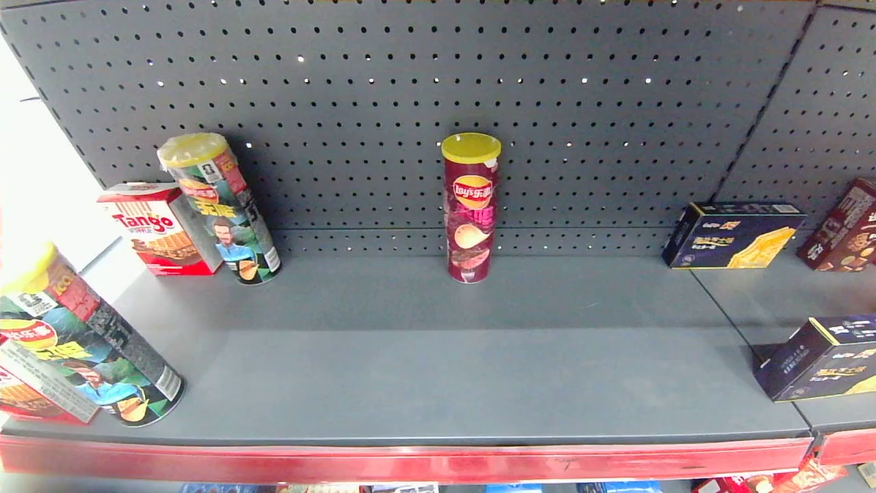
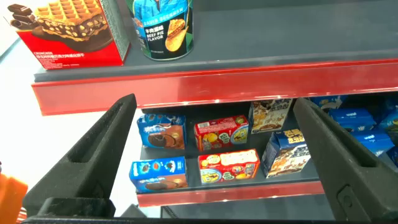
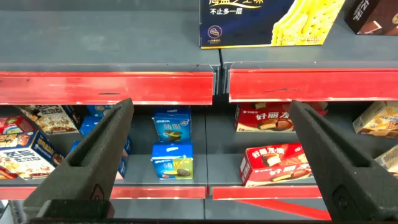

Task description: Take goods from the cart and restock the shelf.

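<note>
A red chip can (image 1: 471, 209) stands upright at the back of the grey shelf (image 1: 438, 363). The left gripper (image 2: 214, 106) and right gripper (image 3: 211, 106) are both spread wide and empty.

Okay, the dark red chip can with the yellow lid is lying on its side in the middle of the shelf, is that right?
Not quite. The dark red chip can with the yellow lid is in the middle of the shelf, but it stands upright, not on its side. The head view shows this.
</note>
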Available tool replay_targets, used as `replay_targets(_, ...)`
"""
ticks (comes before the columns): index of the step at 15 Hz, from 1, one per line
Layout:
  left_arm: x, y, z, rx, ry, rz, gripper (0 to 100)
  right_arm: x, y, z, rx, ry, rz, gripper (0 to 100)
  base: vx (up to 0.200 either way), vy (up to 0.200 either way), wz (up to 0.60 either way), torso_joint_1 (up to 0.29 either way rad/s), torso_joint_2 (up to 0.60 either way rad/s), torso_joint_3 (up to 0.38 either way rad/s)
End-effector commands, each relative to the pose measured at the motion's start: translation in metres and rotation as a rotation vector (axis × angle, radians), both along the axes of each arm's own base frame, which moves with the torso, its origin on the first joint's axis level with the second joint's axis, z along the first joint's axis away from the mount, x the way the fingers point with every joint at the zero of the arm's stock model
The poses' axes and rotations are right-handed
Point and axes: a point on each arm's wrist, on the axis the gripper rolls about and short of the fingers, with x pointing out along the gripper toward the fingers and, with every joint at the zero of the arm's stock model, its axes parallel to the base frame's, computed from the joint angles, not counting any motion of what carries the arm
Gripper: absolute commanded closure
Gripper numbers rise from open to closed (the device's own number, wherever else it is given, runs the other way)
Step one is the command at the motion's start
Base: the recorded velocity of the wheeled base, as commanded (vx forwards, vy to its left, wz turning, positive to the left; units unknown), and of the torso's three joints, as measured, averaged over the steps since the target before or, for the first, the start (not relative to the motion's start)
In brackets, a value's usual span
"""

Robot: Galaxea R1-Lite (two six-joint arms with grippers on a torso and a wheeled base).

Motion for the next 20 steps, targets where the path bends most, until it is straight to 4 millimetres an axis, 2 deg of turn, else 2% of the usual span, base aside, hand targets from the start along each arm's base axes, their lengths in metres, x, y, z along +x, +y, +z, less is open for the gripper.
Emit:
replay_targets(1,0.0,0.0,0.0001,0.0,-0.001,0.0,0,0.0,0.0,0.0001,0.0,0.0,0.0,0,0.0,0.0,0.0,0.0,0.0,0.0)
replay_targets(5,0.0001,0.0,-0.0001,0.0,0.002,0.0,0,0.0,0.0,-0.0001,0.001,0.002,-0.002,0,0.0,0.0,0.0,0.0,0.0,0.0)
replay_targets(18,0.0001,0.0,0.0001,0.001,0.005,-0.001,0,0.0,0.0,-0.0001,0.001,0.002,-0.002,0,0.0,0.0,0.6,0.003,0.0,0.002)
replay_targets(20,0.0001,0.0,0.0001,0.0,0.005,0.0,0,0.0001,0.0,-0.0003,0.001,0.002,-0.002,0,0.0,0.0,0.0,0.0,0.0,0.0)
